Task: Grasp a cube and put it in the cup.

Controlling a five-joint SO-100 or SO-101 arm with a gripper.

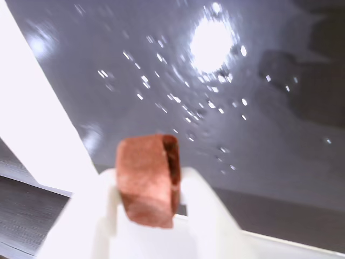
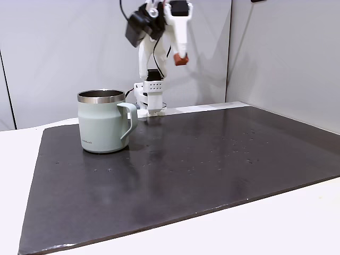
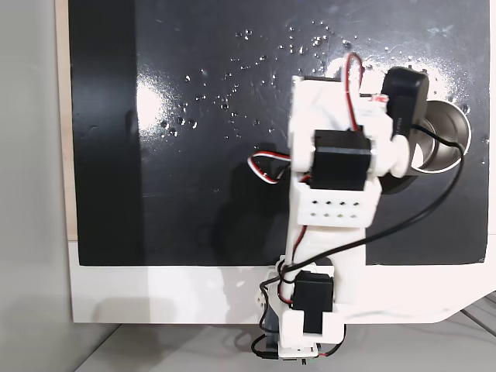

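Cube (image 1: 146, 181) position: clamped between the white fingers of the hand (image 1: 148, 216), as the wrist view shows from close range. The reddish-brown block sits upright in the grip, with its upper part standing clear above the fingertips. The hand is therefore closed narrowly on the cube, not empty.

Below the hand in the wrist view lies the dark, glossy mat (image 1: 259, 162), spotted with small bright flecks and one strong lamp reflection. No contact between cube and mat is visible.

In the fixed view from the front, the cube (image 2: 181, 60) hangs high in the air at the tip of the raised arm (image 2: 159, 58), above the far edge of the tabletop (image 2: 297, 223). The cup (image 2: 102, 121) stands upright on the mat toward the far left corner, handle facing right, well apart from the cube and lower.

In the fixed view from above, the arm covers only the left edge of the cup (image 3: 453, 143); most of its steel interior shows.

Task status, judged: grasp and lift are complete. Remaining steps: carry the cube over the cup opening, lower it, release.
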